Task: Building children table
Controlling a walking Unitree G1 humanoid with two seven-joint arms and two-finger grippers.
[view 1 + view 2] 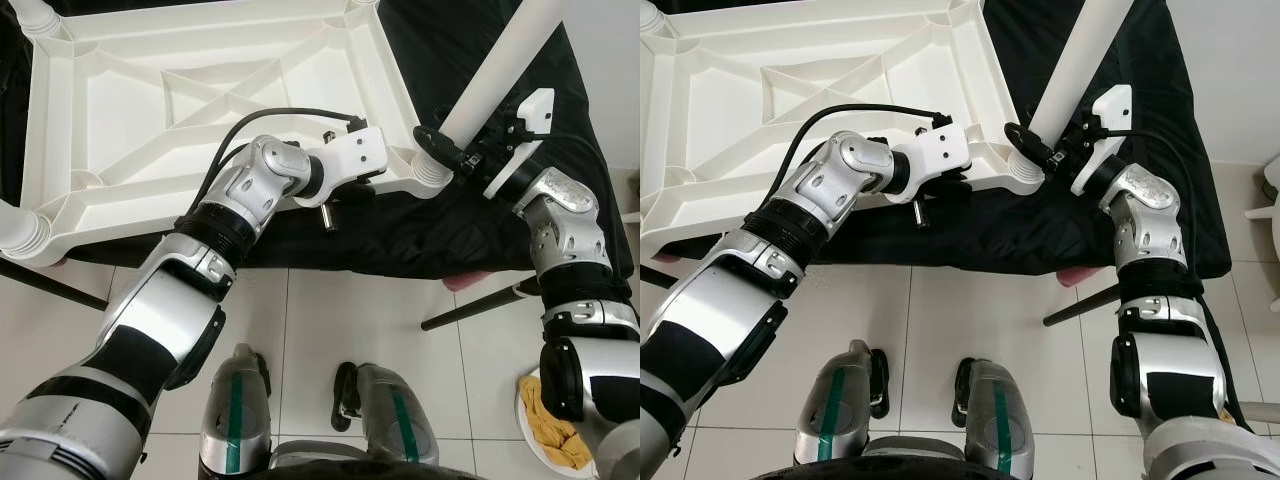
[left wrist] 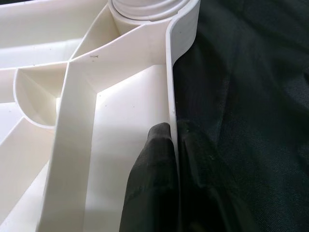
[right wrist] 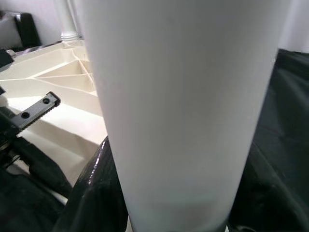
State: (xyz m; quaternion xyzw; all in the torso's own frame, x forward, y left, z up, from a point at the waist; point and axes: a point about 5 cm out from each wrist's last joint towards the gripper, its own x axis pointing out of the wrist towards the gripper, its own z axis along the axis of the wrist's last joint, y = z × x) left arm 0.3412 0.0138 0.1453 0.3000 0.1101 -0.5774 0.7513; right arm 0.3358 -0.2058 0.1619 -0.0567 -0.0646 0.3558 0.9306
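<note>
Before you, a white ribbed plastic tabletop (image 1: 210, 110) lies upside down on a black cloth-covered surface (image 1: 560, 110), its underside facing up. Your left gripper (image 2: 173, 145) is clamped on the tabletop's near rim, one black finger inside the wall and one outside, just short of the white threaded corner socket (image 1: 432, 172). Your right gripper (image 1: 470, 152) is closed around the lower end of a long white plastic table leg (image 1: 505, 65), which leans tilted with its foot at that socket. The leg looks off-axis, so in my judgement turning it now could cross-thread it or lever the tabletop sideways. On the tiled floor by your right arm, a small white bowl (image 1: 530, 430) holds a crumpled yellow cloth (image 1: 552, 422).
</note>
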